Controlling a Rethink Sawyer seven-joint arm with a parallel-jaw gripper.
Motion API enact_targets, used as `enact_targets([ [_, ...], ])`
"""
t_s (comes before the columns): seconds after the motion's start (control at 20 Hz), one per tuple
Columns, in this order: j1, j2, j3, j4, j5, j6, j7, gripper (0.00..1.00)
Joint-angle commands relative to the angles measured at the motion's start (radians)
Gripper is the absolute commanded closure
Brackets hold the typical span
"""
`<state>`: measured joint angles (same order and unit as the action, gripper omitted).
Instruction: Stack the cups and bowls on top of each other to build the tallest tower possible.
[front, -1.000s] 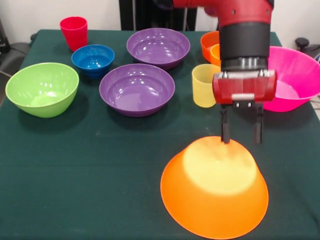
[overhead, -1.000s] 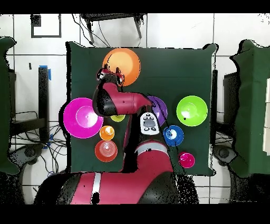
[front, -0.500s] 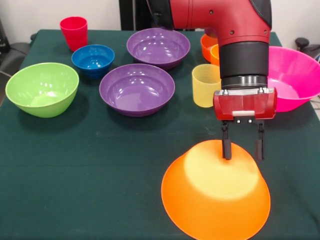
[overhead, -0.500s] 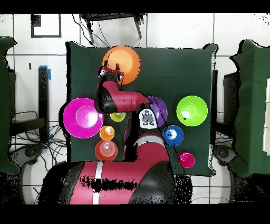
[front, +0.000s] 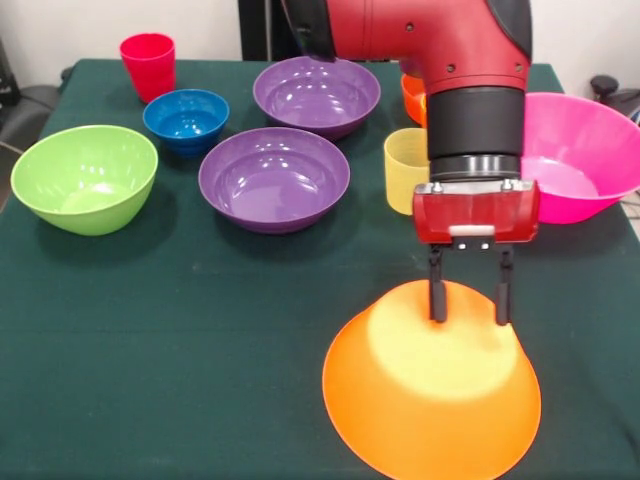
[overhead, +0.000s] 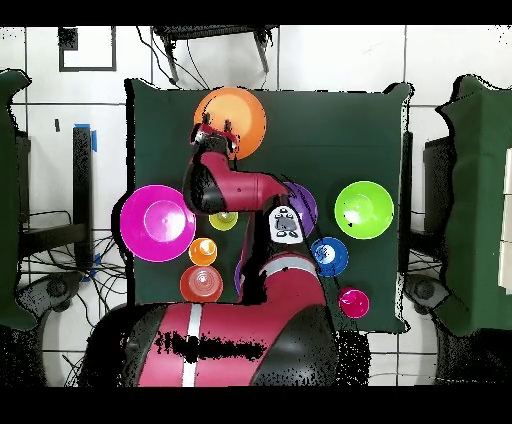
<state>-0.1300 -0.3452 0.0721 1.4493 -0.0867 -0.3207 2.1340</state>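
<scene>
The large orange bowl (front: 430, 385) lies upside down at the table's near side; it also shows in the overhead view (overhead: 236, 112). My gripper (front: 470, 300) is open and empty, its fingertips low over the far part of the bowl's upturned base; it also shows in the overhead view (overhead: 218, 128). The translucent yellow cup (front: 403, 170) stands upright just behind the arm. The large pink bowl (front: 585, 150) sits at the right. Two purple bowls (front: 274, 178) (front: 316, 95), the blue bowl (front: 186, 118), the lime green bowl (front: 85, 178) and the red cup (front: 148, 65) stand apart on the left half.
The small red-orange bowl (overhead: 200, 284) and the orange-yellow cup (overhead: 203, 251) sit near the robot's base, mostly hidden behind the arm in the front view. The green cloth table (front: 180, 330) ends close in front of the orange bowl.
The gripper has come down onto the far part of the orange bowl's base and shifted slightly left in the front view. It stays open. The orange bowl has shifted slightly toward the near edge; the other bowls and cups have not moved.
</scene>
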Motion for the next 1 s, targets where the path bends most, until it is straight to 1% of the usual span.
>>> enact_targets([
  [0.05,-0.058,-0.016,0.069,0.004,-0.059,0.174,0.04,0.0],
  [0.2,-0.089,-0.02,0.091,0.015,-0.087,0.178,0.029,0.0],
  [0.5,-0.121,-0.035,0.108,0.027,-0.123,0.197,0.013,0.0],
  [0.8,-0.069,-0.048,0.049,0.035,-0.101,0.18,0.036,0.0],
  [1.0,-0.066,-0.116,0.046,0.049,-0.111,0.203,0.025,0.0],
])
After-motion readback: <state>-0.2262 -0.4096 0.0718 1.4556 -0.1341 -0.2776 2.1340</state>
